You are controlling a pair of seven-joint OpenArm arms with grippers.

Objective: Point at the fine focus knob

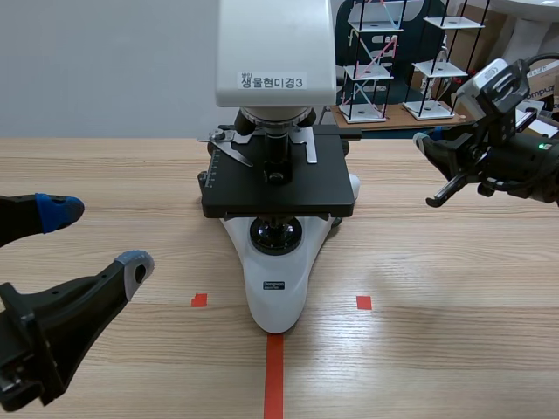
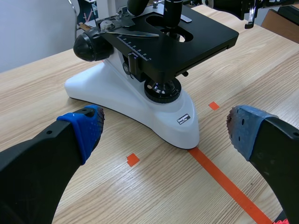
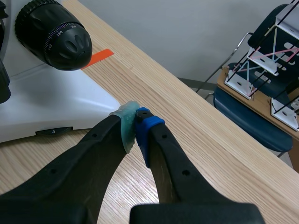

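A white microscope point(image 1: 278, 279) with a black stage point(image 1: 279, 179) stands at the table's middle. Its black focus knob point(image 3: 52, 33) carries a smaller ribbed fine knob point(image 3: 77, 44) at its end. My right gripper point(image 3: 136, 124) is shut on nothing, pads together. It hovers by the base's edge, short of that knob and apart from it. In the scene view the right gripper point(image 1: 421, 143) hangs to the right of the stage. My left gripper point(image 1: 96, 237) is open near the front left. From the left wrist the other side's focus knob point(image 2: 91, 45) shows, and the microscope's front foot lies well ahead of my left gripper.
Wire racks point(image 1: 374, 61) stand on a board on a chair behind the right arm. Orange-red tape marks point(image 1: 273, 371) lie in front of the microscope. Bare wooden table point(image 1: 454, 297) stretches to both sides.
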